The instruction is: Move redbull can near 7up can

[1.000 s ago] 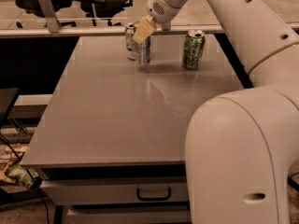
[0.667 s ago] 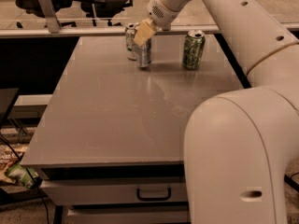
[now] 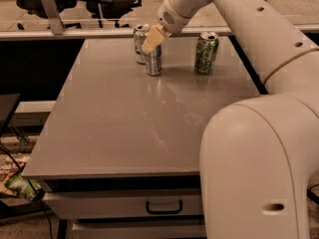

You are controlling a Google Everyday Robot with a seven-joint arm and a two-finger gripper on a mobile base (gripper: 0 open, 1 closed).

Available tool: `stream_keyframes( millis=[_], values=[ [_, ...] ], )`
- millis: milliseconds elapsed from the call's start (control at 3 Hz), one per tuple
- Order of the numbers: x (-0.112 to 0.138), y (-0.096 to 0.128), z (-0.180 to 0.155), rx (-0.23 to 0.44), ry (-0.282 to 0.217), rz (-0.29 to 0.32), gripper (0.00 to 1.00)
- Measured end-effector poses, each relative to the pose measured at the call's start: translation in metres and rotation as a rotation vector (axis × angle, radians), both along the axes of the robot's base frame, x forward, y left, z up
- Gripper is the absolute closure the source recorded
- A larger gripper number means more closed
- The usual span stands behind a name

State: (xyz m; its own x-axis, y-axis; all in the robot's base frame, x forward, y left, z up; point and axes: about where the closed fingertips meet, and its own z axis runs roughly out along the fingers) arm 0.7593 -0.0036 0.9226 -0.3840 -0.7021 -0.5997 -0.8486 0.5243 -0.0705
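Grey table (image 3: 124, 123), far edge: my gripper (image 3: 152, 38) sits on top of the redbull can (image 3: 153, 62) — whether it grips, I cannot tell. Can barely moved this past second, upright just beside the 7up can (image 3: 139, 40) — placement judged essentially done.

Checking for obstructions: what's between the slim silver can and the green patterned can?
Only bare grey tabletop, in the camera view; the gripper is atop the slim silver metal can.

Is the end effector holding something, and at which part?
It cannot be told. The end effector covers the top of the redbull can, which stands on the table beside the 7up can.
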Motion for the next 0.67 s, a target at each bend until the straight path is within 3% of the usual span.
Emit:
stream_keyframes(
  millis=[333,667],
  values=[
    [0.0005,0.002,-0.0031,-0.001,0.004,0.003,0.0],
    [0.0005,0.0021,-0.0032,-0.001,0.004,0.003,0.0]
  ],
)
